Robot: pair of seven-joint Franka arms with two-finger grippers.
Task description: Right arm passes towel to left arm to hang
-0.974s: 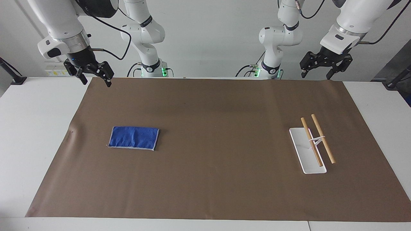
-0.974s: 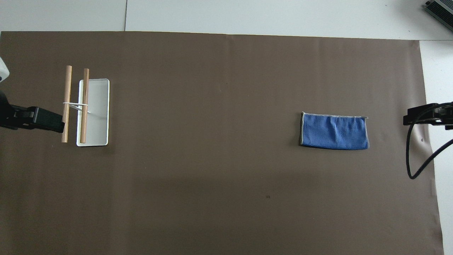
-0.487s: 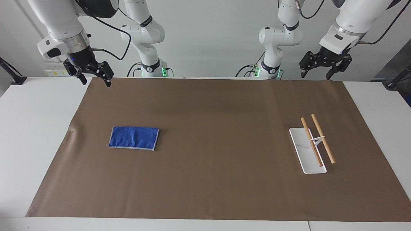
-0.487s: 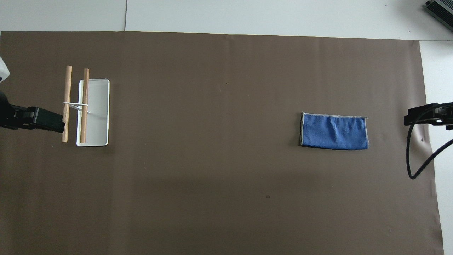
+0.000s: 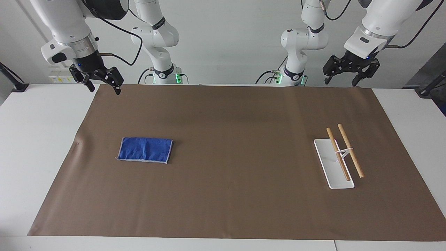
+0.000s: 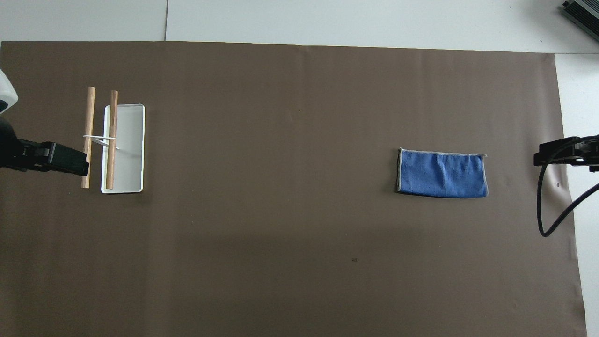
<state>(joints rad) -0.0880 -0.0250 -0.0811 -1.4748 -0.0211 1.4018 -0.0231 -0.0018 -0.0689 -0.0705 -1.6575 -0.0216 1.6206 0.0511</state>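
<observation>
Mat [image 5: 230, 146] of brown paper covered most of the table; towel [image 5: 145, 150] lay flat and folded on it, well below and forward of the right gripper [image 5: 102, 82], which hung with fingers spread, holding nothing. Left gripper [image 5: 346, 75] waited, jaws also spread and empty, above the mat's edge near the rack [image 5: 343, 155] of two wooden rods. Best approach, I judged: descend straight over the towel's middle, pinch one layer edge. Facing view showed gripper height; overhead view showed only their tips.
</observation>
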